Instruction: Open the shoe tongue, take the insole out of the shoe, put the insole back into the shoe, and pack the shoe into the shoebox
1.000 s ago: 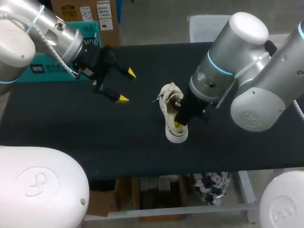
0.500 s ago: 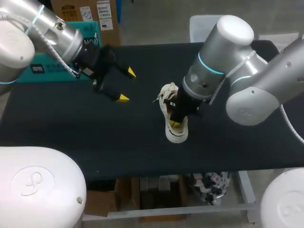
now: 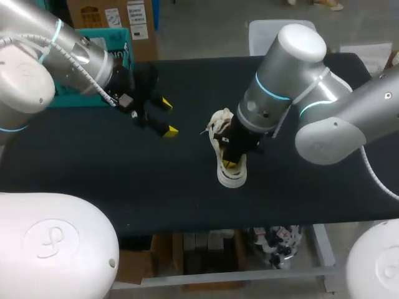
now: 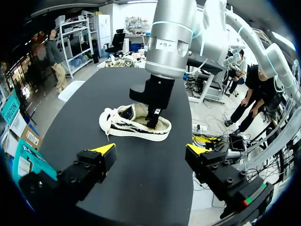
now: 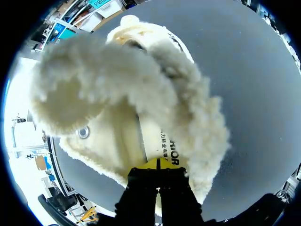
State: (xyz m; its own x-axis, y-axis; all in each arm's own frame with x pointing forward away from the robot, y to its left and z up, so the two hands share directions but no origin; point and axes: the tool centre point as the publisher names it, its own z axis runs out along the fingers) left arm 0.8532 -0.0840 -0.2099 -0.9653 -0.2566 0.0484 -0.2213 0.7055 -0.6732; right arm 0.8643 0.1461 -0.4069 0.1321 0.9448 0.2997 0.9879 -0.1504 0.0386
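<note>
Right tool (image 3: 230,164) inside shoe (image 3: 221,122); toe points away.

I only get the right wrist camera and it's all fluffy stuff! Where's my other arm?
Observer: Your left gripper hovers over bare table, apart from the shoe, with its fingers open.
Operator: Is the shoe lying on its side?
Observer: No. The left wrist view shows it resting on its sole, with the right gripper reaching down into its opening.
</note>
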